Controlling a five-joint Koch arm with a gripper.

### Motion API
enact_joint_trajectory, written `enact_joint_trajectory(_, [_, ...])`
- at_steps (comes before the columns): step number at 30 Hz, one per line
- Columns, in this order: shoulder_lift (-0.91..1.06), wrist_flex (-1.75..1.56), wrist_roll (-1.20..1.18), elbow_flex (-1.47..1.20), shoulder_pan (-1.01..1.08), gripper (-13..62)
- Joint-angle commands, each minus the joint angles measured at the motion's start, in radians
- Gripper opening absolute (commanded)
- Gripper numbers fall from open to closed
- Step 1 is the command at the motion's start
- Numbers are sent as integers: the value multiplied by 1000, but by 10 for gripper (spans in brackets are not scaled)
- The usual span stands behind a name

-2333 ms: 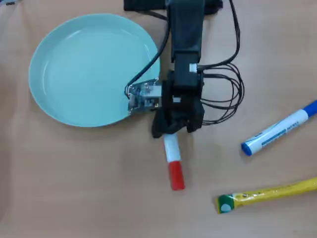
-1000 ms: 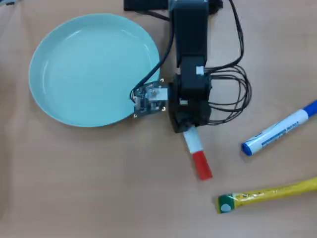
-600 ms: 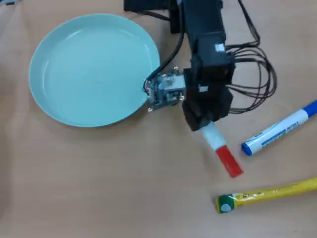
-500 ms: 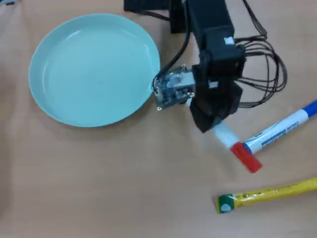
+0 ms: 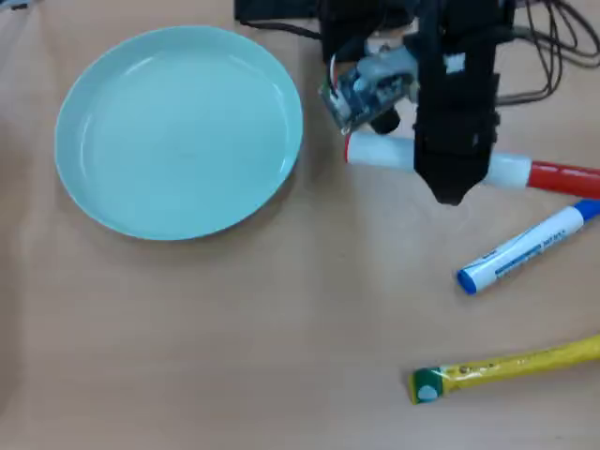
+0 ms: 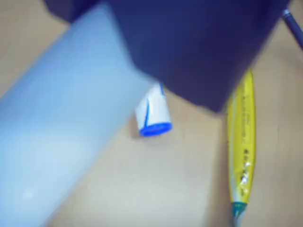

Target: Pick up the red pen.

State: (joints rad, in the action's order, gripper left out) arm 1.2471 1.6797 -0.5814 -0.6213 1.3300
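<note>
In the overhead view I see the red pen [image 5: 384, 151] held above the surface [image 5: 281, 356] right of the plate [image 5: 178, 131], red cap to the right, with my gripper [image 5: 452, 192] over its white barrel; it looks light, stiff and slick, so mid-barrel seems the best hold. In the wrist view the barrel [image 6: 61, 142] fills the left beside one dark jaw, and the jaws are pinching it.
</note>
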Motion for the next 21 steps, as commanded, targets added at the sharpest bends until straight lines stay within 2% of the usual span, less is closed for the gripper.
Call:
enact_joint_trajectory(1, [86,18,49,110,-12,-69])
enact_joint_trajectory(10, [110,-74,403,58,-71,-69])
enact_joint_trajectory(21, [245,-236,416,-213,-69,-69])
